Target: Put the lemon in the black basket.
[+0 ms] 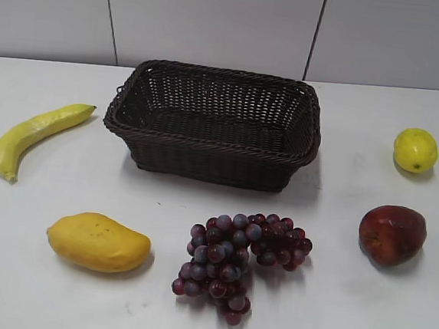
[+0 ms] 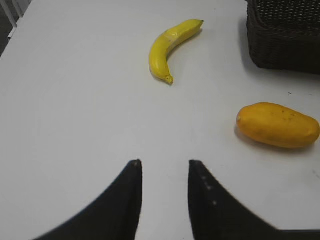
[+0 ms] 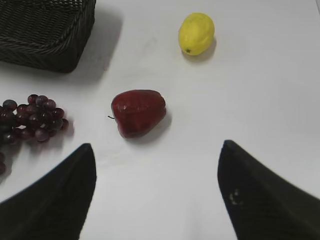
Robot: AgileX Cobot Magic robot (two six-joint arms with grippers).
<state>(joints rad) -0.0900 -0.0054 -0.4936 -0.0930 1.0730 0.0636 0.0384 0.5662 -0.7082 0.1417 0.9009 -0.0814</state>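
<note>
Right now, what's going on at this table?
Nothing is being handled yet. The small yellow-green lemon sits on the white table, right of the empty dark woven wicker basket, with the red apple nearer the wide-open right gripper. The left gripper hovers, narrowly open, near the banana and mango.

The exterior view looks down at a slant across the white tabletop (image 1: pixel 63 189) toward the rear wall, taking in the dark woven wicker basket (image 1: pixel 215 126). Each wrist view hangs lower and nearer, over its own dark fingers (image 2: pixel 127 200). The left shares the orange-yellow oval mango (image 2: pixel 277 125); the right, the red apple (image 3: pixel 138 112).
</note>
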